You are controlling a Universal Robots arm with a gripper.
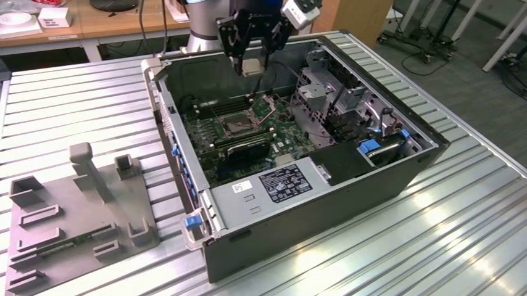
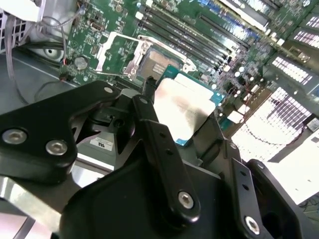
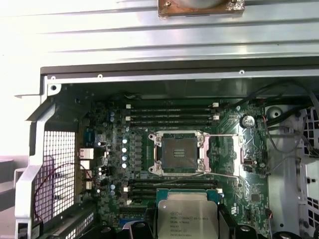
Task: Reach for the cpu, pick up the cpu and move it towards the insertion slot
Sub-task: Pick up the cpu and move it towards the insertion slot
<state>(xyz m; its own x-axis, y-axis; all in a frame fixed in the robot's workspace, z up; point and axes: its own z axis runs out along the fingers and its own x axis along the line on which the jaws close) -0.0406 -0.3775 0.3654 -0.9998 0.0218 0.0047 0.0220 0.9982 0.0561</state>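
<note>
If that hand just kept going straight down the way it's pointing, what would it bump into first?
Probably the green motherboard inside the open computer case, near the insertion slot. The hand, holding the cpu, hangs above it; depth is unclear.

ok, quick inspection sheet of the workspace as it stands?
Surface: ribbed metal table, open computer case lying on it.
Job's things: cpu held above the motherboard; insertion slot open, dark centre bare.
Clutter: grey plastic fixture at the exterior view's left.
Gripper: gripper shut on the cpu, over the case.
Cables: thin red and black wires by the case's mesh wall.
Surroundings: wooden desk behind, floor beyond.
</note>
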